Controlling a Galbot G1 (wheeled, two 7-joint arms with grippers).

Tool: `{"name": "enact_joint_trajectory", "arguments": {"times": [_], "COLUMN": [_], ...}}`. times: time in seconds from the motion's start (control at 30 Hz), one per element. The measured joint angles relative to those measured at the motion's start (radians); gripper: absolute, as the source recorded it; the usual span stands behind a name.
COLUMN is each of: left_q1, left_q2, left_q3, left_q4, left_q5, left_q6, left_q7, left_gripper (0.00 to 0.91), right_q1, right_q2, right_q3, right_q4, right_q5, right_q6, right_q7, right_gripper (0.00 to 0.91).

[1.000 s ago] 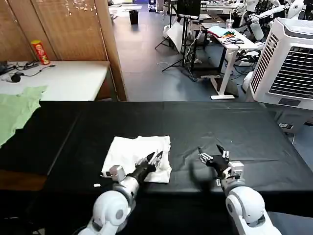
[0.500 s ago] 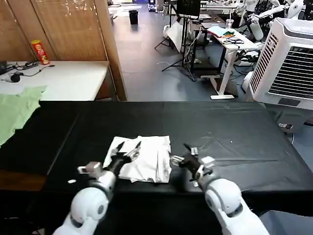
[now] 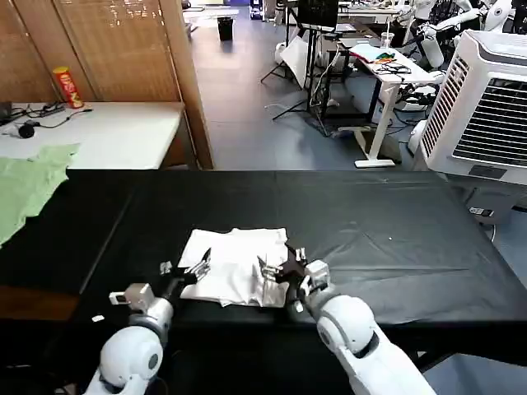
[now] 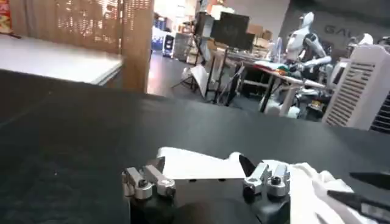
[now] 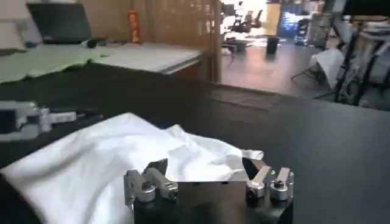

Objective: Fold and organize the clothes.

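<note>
- Plain white cotton T-shirt, no print showing, on a black-draped surface.
- Pale green garment lying on a white surface.

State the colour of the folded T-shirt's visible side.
Plain white, no print visible; the T-shirt shows best in the right wrist view.

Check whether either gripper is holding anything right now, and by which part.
Nothing is held. The left gripper and right gripper sit open-jawed at opposite side edges of the folded white cotton T-shirt on the black table, cloth not pinched.
</note>
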Motion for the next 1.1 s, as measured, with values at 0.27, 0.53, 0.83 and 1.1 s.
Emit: {"name": "enact_joint_trajectory", "arguments": {"times": [0.27, 0.53, 0.83, 1.1], "left_q1": [0.025, 0.036, 0.037, 0.045], "left_q2": [-0.001, -0.006, -0.014, -0.022], "left_q3": [-0.017, -0.027, -0.026, -0.027], "left_q4": [-0.007, -0.007, -0.003, -0.001], "left_q5": [0.004, 0.007, 0.010, 0.016], "left_q6": [-0.005, -0.010, -0.011, -0.016], "left_q7": [0.003, 0.004, 0.003, 0.003], "left_gripper": [0.878, 0.878, 0.878, 0.878], "right_q1": [0.021, 0.015, 0.010, 0.021], "right_q2": [0.056, 0.067, 0.080, 0.088], "right_q3": [0.029, 0.039, 0.055, 0.070], "right_q4": [-0.070, -0.076, -0.095, -0.096], "right_q5": [0.028, 0.069, 0.078, 0.070], "right_q6": [-0.031, -0.032, -0.025, 0.002], "right_q7": [0.029, 0.030, 0.028, 0.026], "right_gripper": [0.878, 0.497, 0.059, 0.020]}}
